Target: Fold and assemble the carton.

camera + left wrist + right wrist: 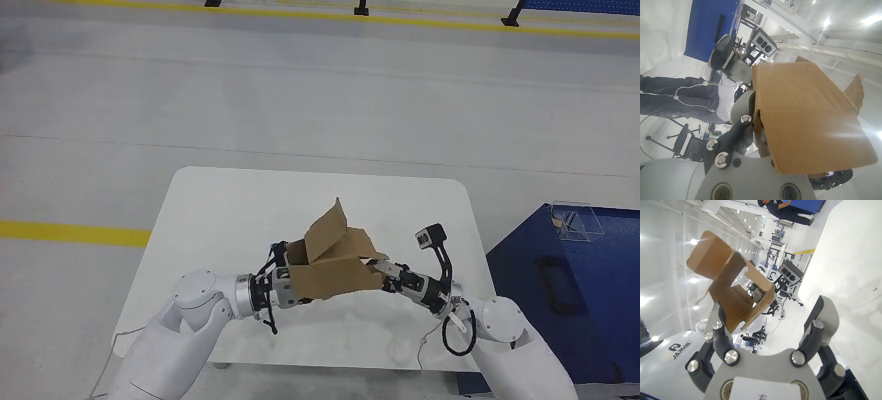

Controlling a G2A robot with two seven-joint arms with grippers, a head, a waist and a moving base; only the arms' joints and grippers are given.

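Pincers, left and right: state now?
Left pincer: closed on the carton.
Right pincer: open, at the carton's end.

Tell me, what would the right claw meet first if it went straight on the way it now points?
Most likely the carton: the right claw, open, points at its near open end. Depth is unclear, so it could also slip past the edge.

white rounded arms [190,310], black links [723,340], silver screws [731,357], black cable [465,345]
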